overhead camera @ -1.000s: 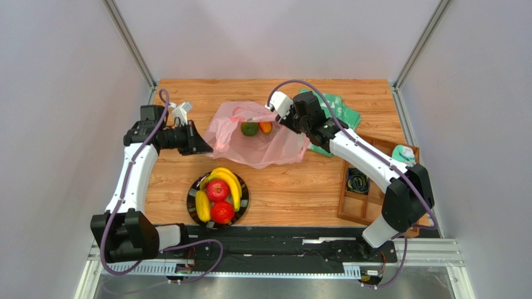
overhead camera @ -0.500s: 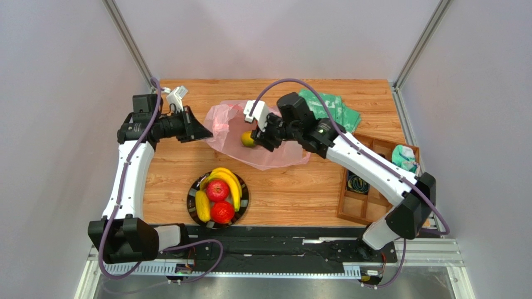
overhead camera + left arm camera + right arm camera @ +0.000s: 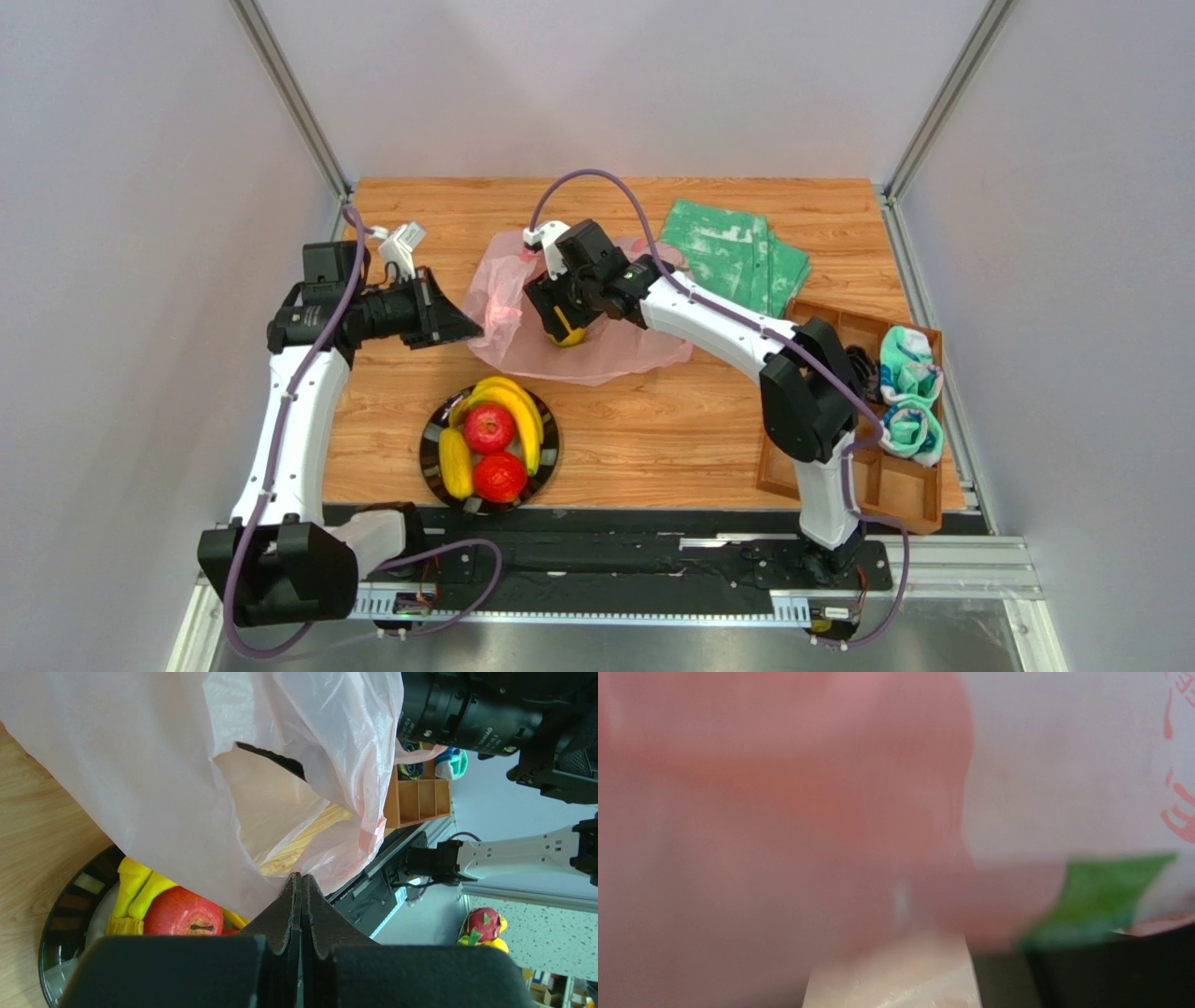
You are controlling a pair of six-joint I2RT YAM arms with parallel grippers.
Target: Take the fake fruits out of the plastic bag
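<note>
The pink plastic bag (image 3: pixel 624 340) lies on the table's far middle. My left gripper (image 3: pixel 452 328) is shut on the bag's left edge and holds the mouth up; in the left wrist view the film (image 3: pixel 140 777) hangs from the closed gripper (image 3: pixel 302 879). My right gripper (image 3: pixel 557 317) reaches into the bag's mouth, right over a yellow fruit (image 3: pixel 570 336). I cannot tell whether it grips the fruit. The right wrist view shows only blurred pink film (image 3: pixel 773 812) and a green blur (image 3: pixel 1102 896). Bananas (image 3: pixel 508 403) and two red apples (image 3: pixel 488 427) lie on a dark plate (image 3: pixel 431 451).
A folded green-and-white cloth (image 3: pixel 737 252) lies behind the bag at the right. A wooden compartment tray (image 3: pixel 828 462) with socks and cables stands at the right edge. The plate of fruit is near the front, below the bag, also in the left wrist view (image 3: pixel 60 931).
My right arm has swung left and down into the bag's mouth. The green and orange fruits seen earlier are now hidden under it. My left gripper still holds the bag's edge.
</note>
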